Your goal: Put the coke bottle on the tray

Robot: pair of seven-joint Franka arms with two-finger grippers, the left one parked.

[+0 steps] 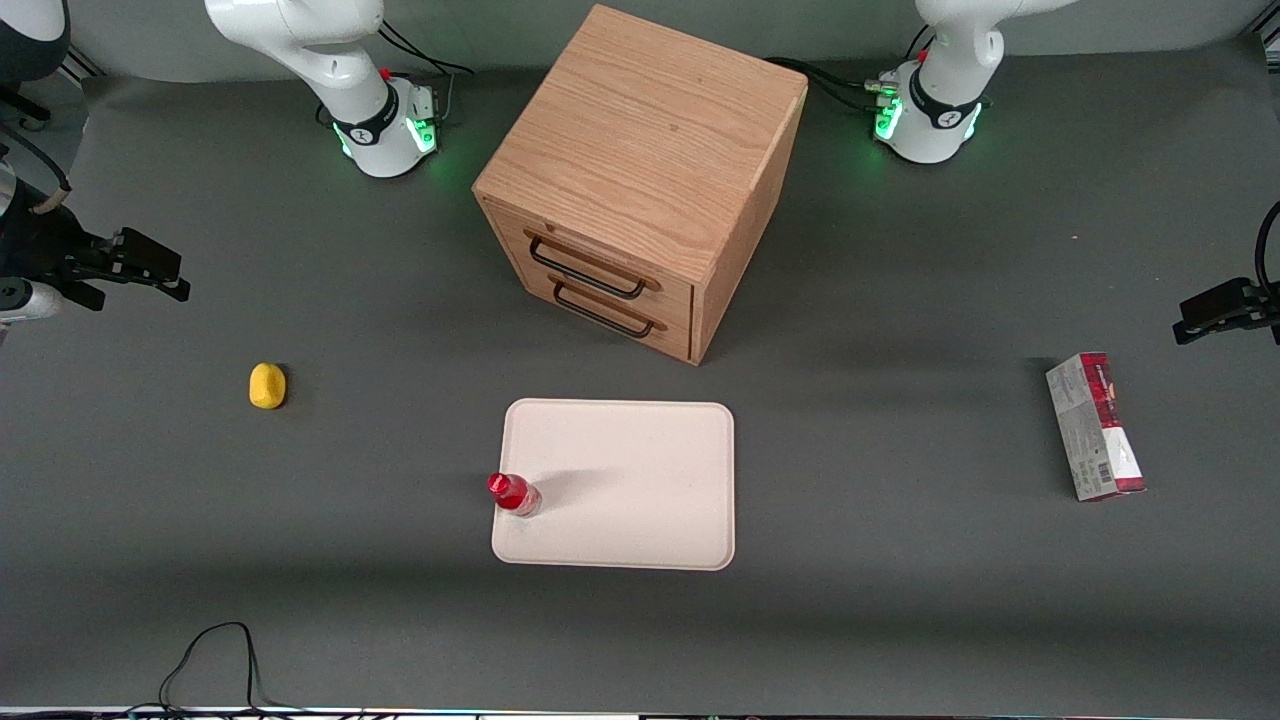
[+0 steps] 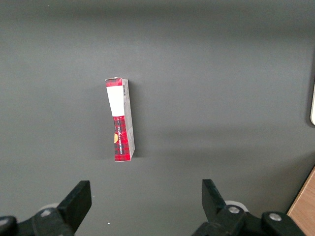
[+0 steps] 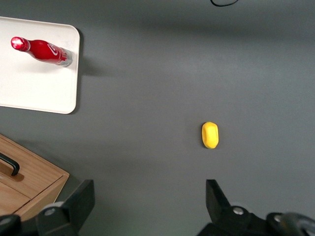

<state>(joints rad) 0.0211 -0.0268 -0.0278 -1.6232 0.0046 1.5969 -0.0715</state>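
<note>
The coke bottle (image 1: 513,494), small with a red cap and red label, stands upright on the tray (image 1: 640,480), just inside the tray's edge toward the working arm's end. It also shows in the right wrist view (image 3: 44,50) on the cream-white tray (image 3: 34,88). My right gripper (image 1: 165,275) is open and empty, well above the table toward the working arm's end and far from the bottle. In the right wrist view the gripper (image 3: 150,196) has its fingers wide apart over bare grey table.
A small yellow lump (image 1: 267,386) lies on the table between my gripper and the tray, also in the right wrist view (image 3: 210,134). A wooden drawer cabinet (image 1: 640,180) stands farther from the camera than the tray. A red-and-grey carton (image 1: 1095,427) lies toward the parked arm's end.
</note>
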